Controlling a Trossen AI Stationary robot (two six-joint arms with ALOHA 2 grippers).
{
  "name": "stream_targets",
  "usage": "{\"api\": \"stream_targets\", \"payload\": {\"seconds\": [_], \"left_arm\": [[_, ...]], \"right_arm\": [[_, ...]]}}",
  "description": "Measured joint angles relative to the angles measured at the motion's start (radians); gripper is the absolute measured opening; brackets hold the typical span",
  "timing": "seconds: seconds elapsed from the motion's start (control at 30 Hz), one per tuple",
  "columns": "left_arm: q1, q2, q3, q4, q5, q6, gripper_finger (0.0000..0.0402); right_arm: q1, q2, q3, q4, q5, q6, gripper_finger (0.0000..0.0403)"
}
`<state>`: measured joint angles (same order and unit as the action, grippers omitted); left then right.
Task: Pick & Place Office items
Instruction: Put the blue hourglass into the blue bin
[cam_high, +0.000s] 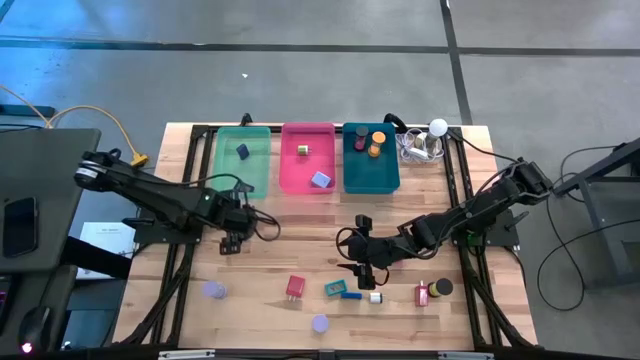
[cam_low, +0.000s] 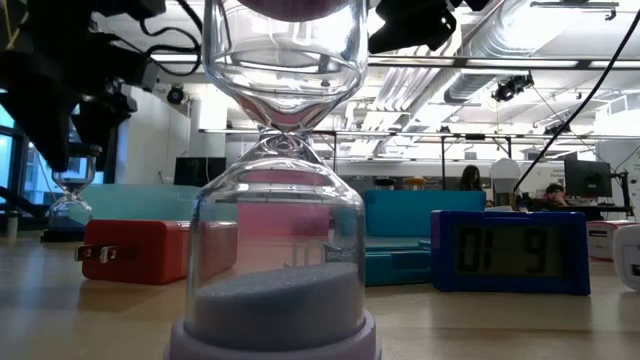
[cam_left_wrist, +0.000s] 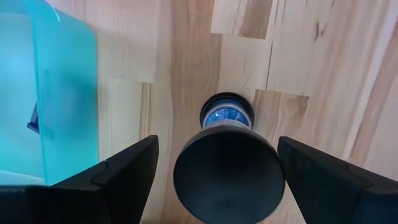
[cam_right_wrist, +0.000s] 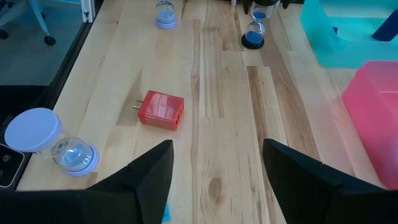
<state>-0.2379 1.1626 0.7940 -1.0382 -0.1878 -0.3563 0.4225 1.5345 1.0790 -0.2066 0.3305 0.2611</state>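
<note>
A small hourglass with black caps (cam_left_wrist: 229, 177) and blue sand stands upright on the wood in front of the green tray (cam_high: 243, 160). My left gripper (cam_left_wrist: 217, 146) hangs over it, open, one finger on either side of the top cap without touching. My right gripper (cam_right_wrist: 217, 149) is open and empty at mid-table (cam_high: 356, 268). Ahead of it lie a red plug block (cam_right_wrist: 160, 110) and two lavender-capped hourglasses (cam_right_wrist: 53, 142) (cam_right_wrist: 165, 15). Teal (cam_high: 335, 289), blue (cam_high: 350, 295) and red (cam_high: 422, 294) blocks and a dark cap (cam_high: 441, 287) lie near the front edge.
Green, pink (cam_high: 308, 158) and teal (cam_high: 370, 160) trays line the far edge, each holding a few small pieces. A white ball with cables (cam_high: 432, 135) sits at their right. A black camera sits on the right arm. A lavender hourglass (cam_low: 280, 200) stands close before the low camera.
</note>
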Motion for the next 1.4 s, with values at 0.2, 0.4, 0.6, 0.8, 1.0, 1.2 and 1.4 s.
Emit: {"api": "stream_targets", "payload": {"seconds": [0.2,0.4,0.6,0.8,1.0,1.2,1.4], "left_arm": [[0.0,0.041,0.0,0.003,0.0,0.004,0.0318],[0.0,0.073,0.0,0.004,0.0,0.004,0.0286],[0.0,0.078,0.0,0.003,-0.005,0.005,0.0219],[0.0,0.078,0.0,0.003,-0.006,0.012,0.0194],[0.0,0.076,0.01,0.005,-0.006,-0.008,0.0194],[-0.005,0.053,0.096,0.085,-0.009,0.015,0.0195],[-0.035,-0.05,0.116,0.384,-0.039,0.17,0.0196]], "right_arm": [[0.0,0.0,0.0,0.0,0.0,0.0,0.0236],[0.0,0.0,0.0,0.0,0.0,0.0,0.0236],[0.0,0.0,0.0,0.0,0.0,0.0,0.0236],[0.0,0.011,0.0,-0.003,0.002,-0.001,0.0236],[-0.005,0.01,0.001,0.001,0.005,0.0,0.0236],[-0.006,0.01,0.001,0.014,0.008,0.0,0.0236],[-0.006,0.01,0.001,0.029,0.011,0.0,0.0236]]}}
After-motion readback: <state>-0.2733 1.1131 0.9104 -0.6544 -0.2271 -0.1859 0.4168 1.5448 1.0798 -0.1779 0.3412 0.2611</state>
